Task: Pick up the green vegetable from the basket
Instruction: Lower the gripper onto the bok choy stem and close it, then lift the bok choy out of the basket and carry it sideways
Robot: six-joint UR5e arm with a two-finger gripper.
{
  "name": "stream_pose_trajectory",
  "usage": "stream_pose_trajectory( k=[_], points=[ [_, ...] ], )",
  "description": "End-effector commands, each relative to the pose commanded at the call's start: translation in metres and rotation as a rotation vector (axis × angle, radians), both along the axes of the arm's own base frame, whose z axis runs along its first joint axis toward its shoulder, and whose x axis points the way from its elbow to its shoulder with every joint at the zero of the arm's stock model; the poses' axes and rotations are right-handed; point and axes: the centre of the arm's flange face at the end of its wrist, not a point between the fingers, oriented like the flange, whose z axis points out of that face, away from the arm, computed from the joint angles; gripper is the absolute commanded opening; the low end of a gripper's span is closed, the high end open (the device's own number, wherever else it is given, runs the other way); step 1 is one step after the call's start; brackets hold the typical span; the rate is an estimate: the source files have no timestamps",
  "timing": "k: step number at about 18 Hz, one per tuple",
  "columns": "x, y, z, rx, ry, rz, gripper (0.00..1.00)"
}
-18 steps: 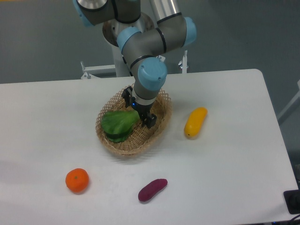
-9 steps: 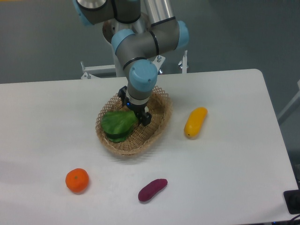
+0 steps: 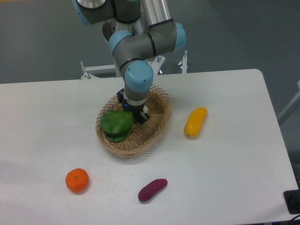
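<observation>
Dark-green vegetable; tan woven basket.

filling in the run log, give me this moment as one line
phase: grasp approach | gripper: over bok choy, jaw state unclear | bok choy: in wicker basket | lifted: not yet

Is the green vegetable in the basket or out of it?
In: the green vegetable lies inside the basket, with the gripper at its stem end.
</observation>
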Motion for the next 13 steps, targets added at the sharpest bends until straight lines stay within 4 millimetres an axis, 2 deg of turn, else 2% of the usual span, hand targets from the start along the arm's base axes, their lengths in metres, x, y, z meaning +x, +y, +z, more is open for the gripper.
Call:
stream_pose_trajectory(
  k=[3,9,13],
  points=[
    [-0.004,0.002,0.008,0.012,0.005,0.002,0.31],
    [-0.029,0.015,0.044,0.017,0.015,0.019,0.31],
    [-0.066,0.020,0.085,0.034,0.029,0.060,0.31]
  ],
)
